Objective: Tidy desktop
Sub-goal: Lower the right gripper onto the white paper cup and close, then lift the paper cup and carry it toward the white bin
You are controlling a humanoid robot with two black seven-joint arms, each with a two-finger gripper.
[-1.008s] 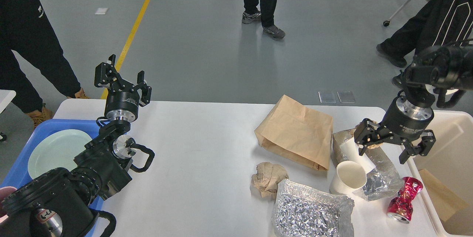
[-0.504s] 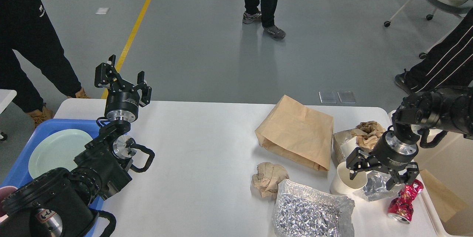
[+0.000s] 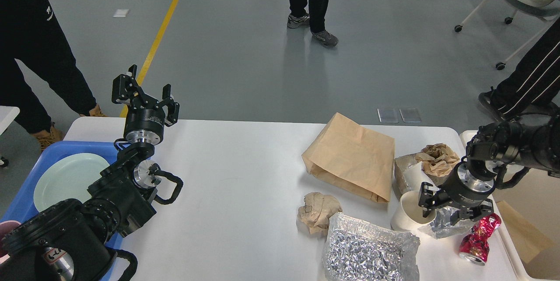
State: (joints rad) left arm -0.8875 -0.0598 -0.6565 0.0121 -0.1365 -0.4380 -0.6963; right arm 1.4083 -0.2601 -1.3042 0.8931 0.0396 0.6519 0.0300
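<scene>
The white desktop (image 3: 245, 171) carries litter on its right half: a brown paper bag (image 3: 350, 158), a crumpled brown paper ball (image 3: 317, 211), a large foil bag (image 3: 367, 250), a white paper cup (image 3: 407, 217), a crumpled foil piece (image 3: 442, 227), a crushed red can (image 3: 479, 237) and more crumpled brown paper (image 3: 437, 158). My right gripper (image 3: 453, 211) points down, open, its fingers straddling the rim of the cup. My left gripper (image 3: 146, 93) is open and empty, raised over the table's far left corner.
A cream-white bin (image 3: 536, 198) stands off the table's right end with brown cardboard inside. A blue tray (image 3: 52, 149) at the left holds a pale green plate (image 3: 70, 178). People stand on the grey floor beyond the table.
My right gripper has come down and forward from above the bin's edge onto the rim of the cup, its fingers narrowing. The left arm has not moved.
</scene>
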